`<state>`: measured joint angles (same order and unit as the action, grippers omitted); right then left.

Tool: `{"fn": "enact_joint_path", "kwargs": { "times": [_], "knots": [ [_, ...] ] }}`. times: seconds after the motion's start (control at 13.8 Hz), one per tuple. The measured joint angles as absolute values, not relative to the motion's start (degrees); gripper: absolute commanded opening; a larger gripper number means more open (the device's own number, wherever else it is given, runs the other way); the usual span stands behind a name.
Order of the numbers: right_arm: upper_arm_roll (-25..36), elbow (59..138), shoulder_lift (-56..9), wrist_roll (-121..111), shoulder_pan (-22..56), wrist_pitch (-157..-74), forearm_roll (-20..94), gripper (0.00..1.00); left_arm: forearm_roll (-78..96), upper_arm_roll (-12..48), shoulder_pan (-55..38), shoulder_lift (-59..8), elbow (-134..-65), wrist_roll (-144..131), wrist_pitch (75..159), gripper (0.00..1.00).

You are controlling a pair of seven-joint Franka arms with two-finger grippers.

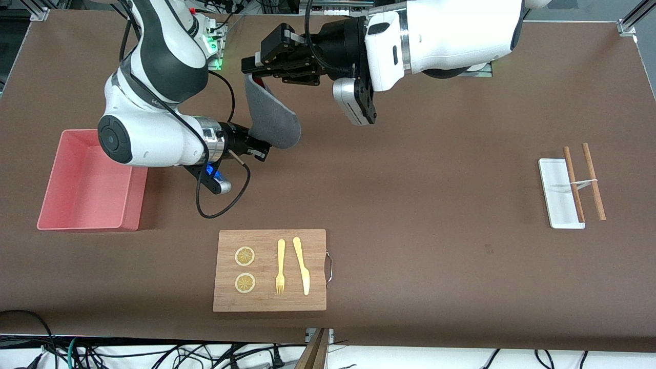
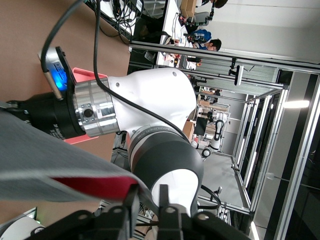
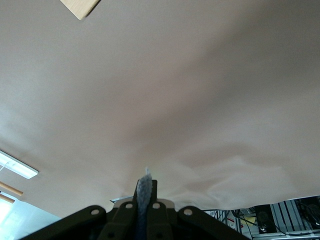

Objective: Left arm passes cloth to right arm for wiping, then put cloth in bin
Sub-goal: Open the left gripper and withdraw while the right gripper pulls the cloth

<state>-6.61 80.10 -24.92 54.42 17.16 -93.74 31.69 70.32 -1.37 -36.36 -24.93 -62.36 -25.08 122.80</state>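
The cloth (image 1: 271,115) is hanging in the air between both arms, over the bare table (image 1: 410,230) between the bin (image 1: 89,182) and the robots' bases. The left gripper (image 1: 251,69) is releasing its upper edge with fingers opening, and the right gripper (image 1: 256,146) is closing narrowly on its lower end; in the right wrist view a sliver of grey is sitting between the tight fingers (image 3: 151,192). With the right holding and the left letting go, the danger is lying in the release: if the right is gripping only that thin edge, the cloth may be slipping out and dropping to the table. If either arm is pulling away early, the fabric may be stretching or tearing free. The bin is sitting at the right arm's end of the table, well apart from the wooden board (image 1: 270,270)
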Motion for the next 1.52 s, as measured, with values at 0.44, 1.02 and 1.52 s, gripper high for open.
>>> {"fn": "enact_joint_path", "kwargs": {
  "times": [0.44, 1.02, 1.52],
  "knots": [
    [-5.5, 80.2, -25.7, 47.2, 15.1, -93.3, 26.4, 0.00, 70.1, -1.6, -36.2, -24.8, -62.3, -25.0, 122.8, 1.00],
    [-5.7, 82.2, -34.7, 42.8, 15.5, -94.3, 14.8, 0.00, 50.3, -2.3, -29.8, -20.3, -62.2, -25.1, 110.1, 1.00],
    [-5.9, 91.7, -36.6, 38.5, 15.9, -99.8, 7.0, 0.00, 16.8, -2.3, -27.1, -14.6, -62.2, -25.1, 91.4, 1.00]
  ]
}}
